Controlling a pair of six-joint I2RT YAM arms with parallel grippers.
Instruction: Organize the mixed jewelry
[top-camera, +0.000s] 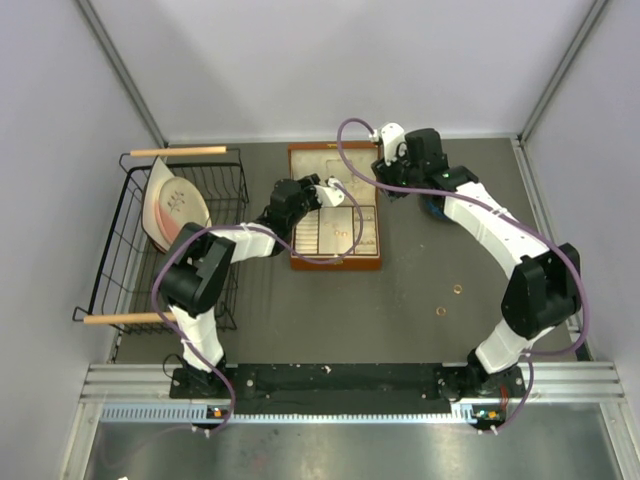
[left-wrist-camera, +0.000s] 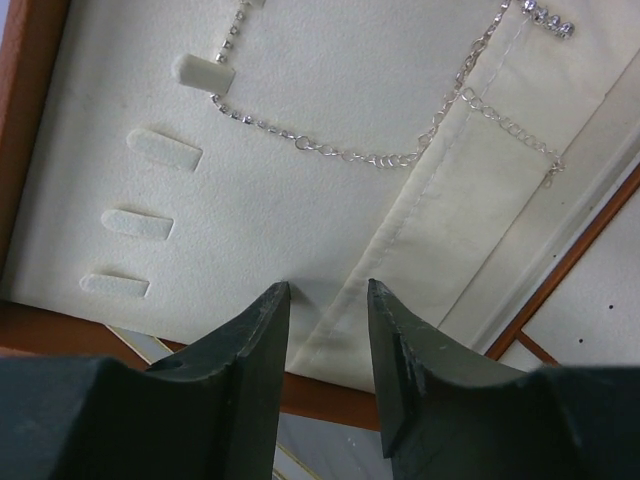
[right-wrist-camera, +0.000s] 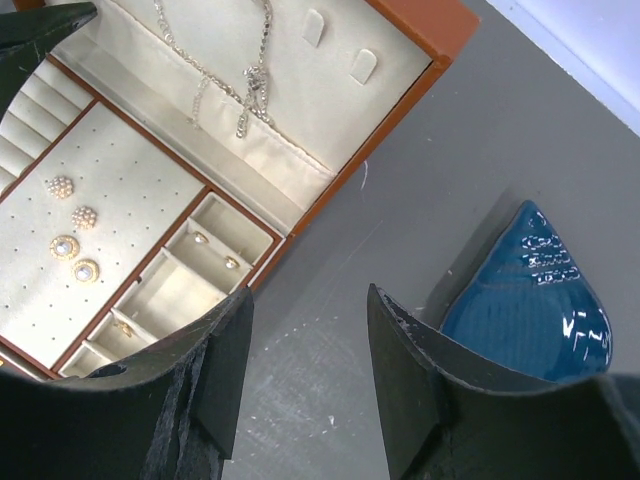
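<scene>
Necklace is hanging from hooks inside the box lid, presumably keeping it untangled. We are noting two gold rings lying loose on the table, well apart from the box. Left claw and right claw are both gaping, gripping nothing.

Grey table: box, basket, rings, blue dish

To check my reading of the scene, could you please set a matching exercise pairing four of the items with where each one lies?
Things:
1. necklace
2. gold rings
3. plates
4. stud earrings

Places:
A. wire rack
B. box lid lining
C. bare table, right of the box
D. dotted panel inside the box

Pairs: 1-B, 2-C, 3-A, 4-D
</scene>
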